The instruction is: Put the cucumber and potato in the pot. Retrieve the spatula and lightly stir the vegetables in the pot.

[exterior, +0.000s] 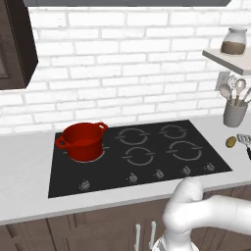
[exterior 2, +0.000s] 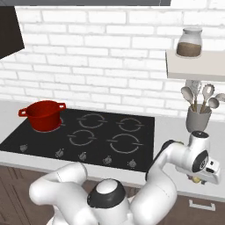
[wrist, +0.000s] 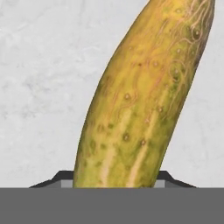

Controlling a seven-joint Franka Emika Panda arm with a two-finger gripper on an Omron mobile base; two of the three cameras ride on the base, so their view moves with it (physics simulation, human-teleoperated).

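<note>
where the hand view looks down along the jaws, the cucumber (wrist: 144, 100) rises between them, a long yellow-green warty body slanting from the bottom centre up toward the upper right corner, lying on the pale speckled counter (wrist: 39, 78). two dark finger tips (wrist: 52, 179) peek out on either side of its lower end, just beside its flanks, but whether they actually pinch it or merely straddle it cannot be told. in the right base view the gripper (exterior 2: 206, 173) sits low over the counter past the right end of the cooktop (exterior 2: 88, 134), with the arm's wrist bent down in front of the grey utensil cup (exterior 2: 197, 118); a small yellowish bit shows under the hand, too hidden to name. well away from the jaws, on the far left burner, stands the red pot (exterior: 82, 141), upright with both loop handles showing. the potato (exterior: 231, 142) lies on the counter right of the cooktop, near the cup, and just beside it the slotted blade of the spatula (exterior: 243, 139) shows at the picture's edge. above the cup, a shelf (exterior 2: 193, 66) carries a glass jar (exterior 2: 190, 43) with brown contents, against the white brick wall (exterior: 127, 59).
</note>
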